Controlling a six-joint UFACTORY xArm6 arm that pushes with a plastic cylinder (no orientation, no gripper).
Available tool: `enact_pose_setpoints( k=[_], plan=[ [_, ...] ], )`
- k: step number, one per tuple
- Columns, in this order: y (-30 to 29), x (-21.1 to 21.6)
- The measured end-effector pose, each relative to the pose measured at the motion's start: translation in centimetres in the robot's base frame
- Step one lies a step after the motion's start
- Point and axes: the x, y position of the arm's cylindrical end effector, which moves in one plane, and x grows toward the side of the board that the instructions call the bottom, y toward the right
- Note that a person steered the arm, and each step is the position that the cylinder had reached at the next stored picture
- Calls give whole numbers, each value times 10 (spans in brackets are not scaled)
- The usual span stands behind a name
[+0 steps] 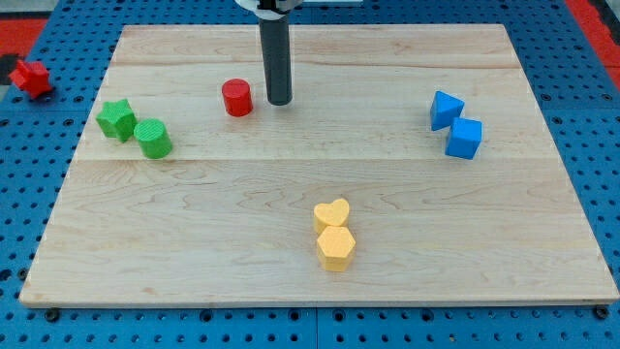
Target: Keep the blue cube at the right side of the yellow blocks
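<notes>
The blue cube (pixel 464 139) sits at the view's right, touching a second blue block (pixel 446 109) of angular shape just above it. A yellow heart block (pixel 332 213) and a yellow hexagon block (pixel 335 247) lie together at the bottom middle, well to the left of the blue cube. My tip (pixel 279 101) rests on the board at the top middle, right beside a red cylinder (pixel 236 98) and far from the blue and yellow blocks.
A green star-like block (pixel 116 119) and a green cylinder (pixel 153 139) sit at the view's left. A red block (pixel 31 78) lies off the wooden board (pixel 194 242) at the top left, on the blue pegboard.
</notes>
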Motion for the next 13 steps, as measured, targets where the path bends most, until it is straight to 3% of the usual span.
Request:
enact_pose_setpoints(
  k=[2, 3, 6, 8, 9, 10, 12, 13],
  plan=[
    [-116, -52],
    [-167, -16],
    [-14, -13],
    [-33, 6],
    [-29, 94],
    [-48, 109],
    [-34, 106],
    [-27, 81]
  ],
)
